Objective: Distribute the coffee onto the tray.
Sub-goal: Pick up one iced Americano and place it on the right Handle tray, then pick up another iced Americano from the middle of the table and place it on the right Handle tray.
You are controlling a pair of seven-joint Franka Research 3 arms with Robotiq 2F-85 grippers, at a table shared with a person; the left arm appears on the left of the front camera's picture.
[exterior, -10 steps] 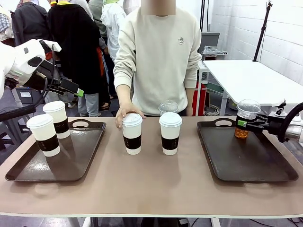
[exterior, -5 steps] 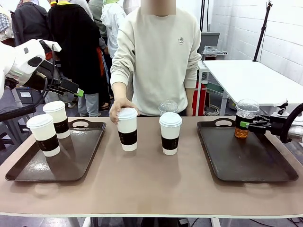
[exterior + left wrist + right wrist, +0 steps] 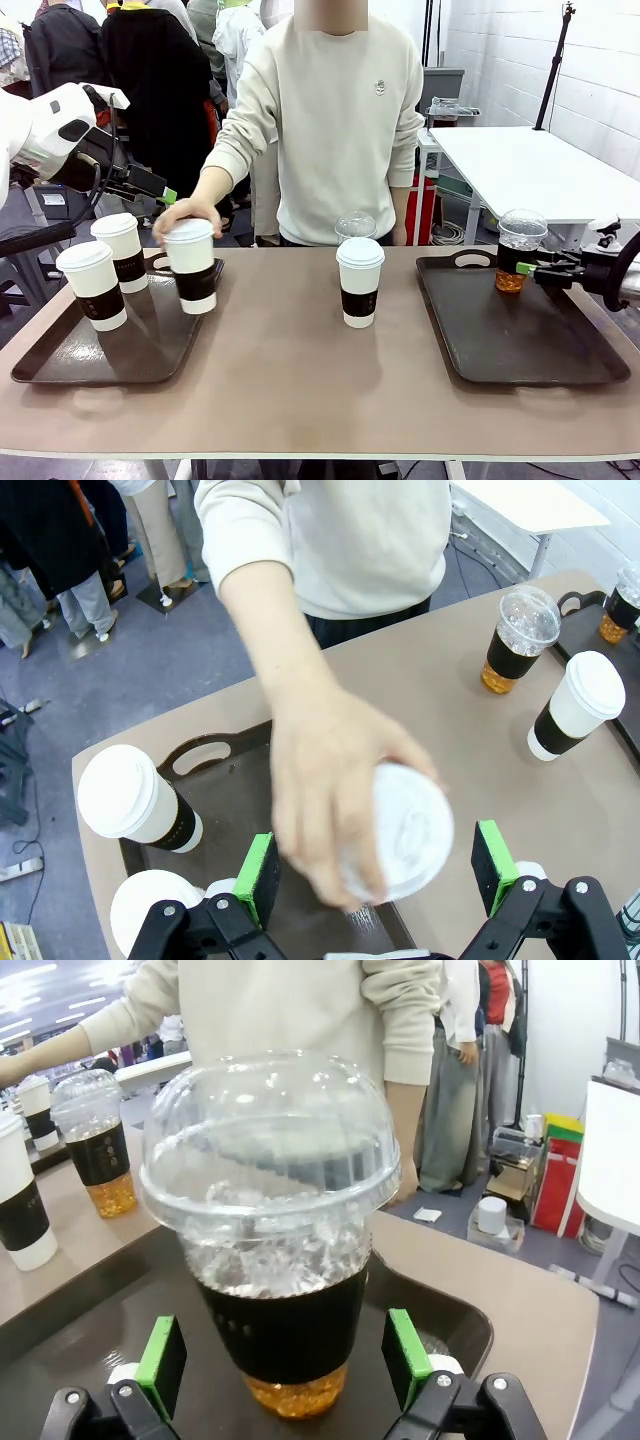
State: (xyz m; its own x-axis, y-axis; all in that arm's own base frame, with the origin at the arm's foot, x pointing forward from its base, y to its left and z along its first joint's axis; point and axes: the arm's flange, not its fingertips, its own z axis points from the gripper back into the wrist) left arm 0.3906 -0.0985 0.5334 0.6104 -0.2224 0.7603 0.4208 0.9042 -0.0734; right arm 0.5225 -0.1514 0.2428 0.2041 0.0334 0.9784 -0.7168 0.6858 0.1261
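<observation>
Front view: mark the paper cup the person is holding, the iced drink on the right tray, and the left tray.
paper cup (image 3: 190, 258), front view, white wall above the sleeve.
iced drink (image 3: 524, 230), front view, dome lid.
left tray (image 3: 150, 345), front view, bare floor.

Bright, even light, soft shadows; the person's hand (image 3: 330, 780) looks blurred

Person's hand (image 3: 186, 216) on a paper cup (image 3: 193, 268) at the left tray's (image 3: 60, 362) edge

The person's hand (image 3: 185, 213) carried a cup (image 3: 193, 270) to the left tray (image 3: 100, 375).
</observation>
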